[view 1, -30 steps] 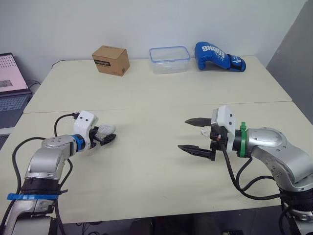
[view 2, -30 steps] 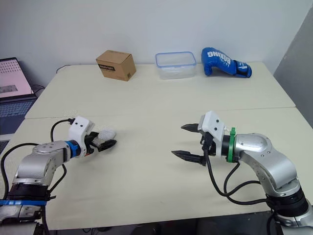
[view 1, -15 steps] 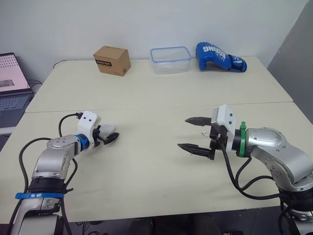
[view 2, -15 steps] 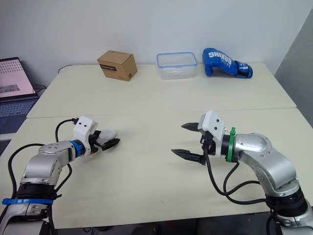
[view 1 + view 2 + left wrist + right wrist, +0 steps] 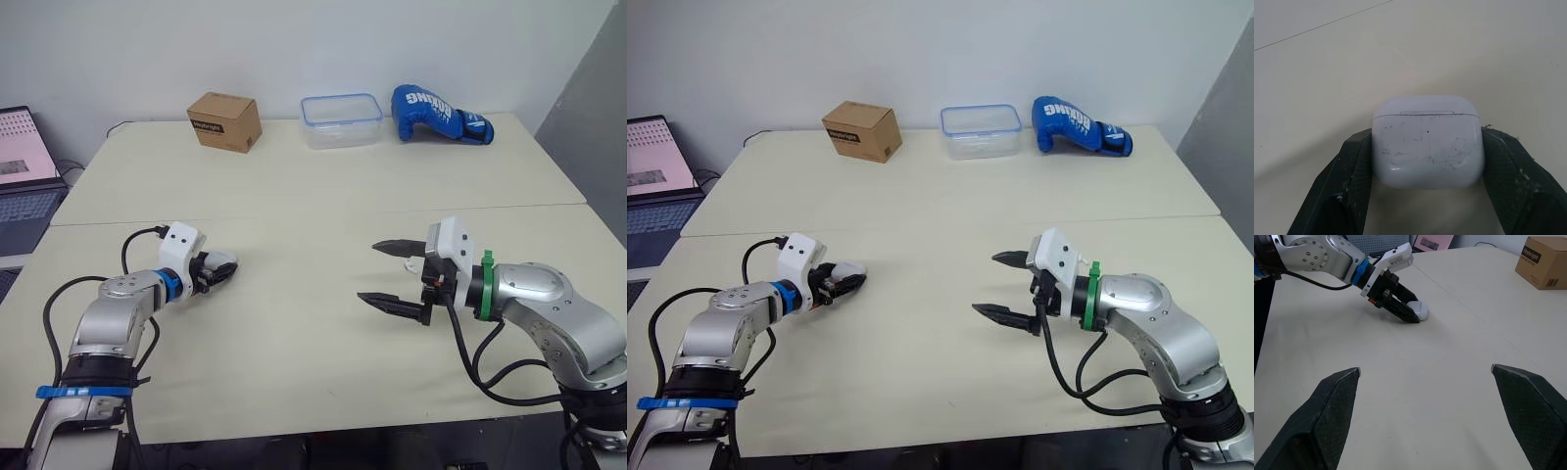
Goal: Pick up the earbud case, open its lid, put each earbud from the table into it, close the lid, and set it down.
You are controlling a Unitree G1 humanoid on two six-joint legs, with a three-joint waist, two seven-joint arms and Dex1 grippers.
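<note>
The white earbud case (image 5: 1427, 142), lid closed, lies low at the table's left side with my left gripper (image 5: 220, 271) shut on it. Both black fingers (image 5: 1354, 161) press its sides. The right wrist view shows the same case (image 5: 1420, 310) at the tips of the left gripper (image 5: 1411, 316). My right gripper (image 5: 370, 271) hovers open over the table's right side, holding nothing, well apart from the case. A small white piece (image 5: 410, 264), perhaps an earbud, lies on the table just behind the right fingers; I cannot make out its shape.
Along the far edge stand a cardboard box (image 5: 224, 120), a clear lidded container (image 5: 341, 119) and a blue boxing glove (image 5: 438, 113). A laptop (image 5: 22, 166) sits off the table's left. A seam (image 5: 323, 213) crosses the tabletop.
The left gripper's fingers have drawn in against the case's sides. The right gripper has hardly moved.
</note>
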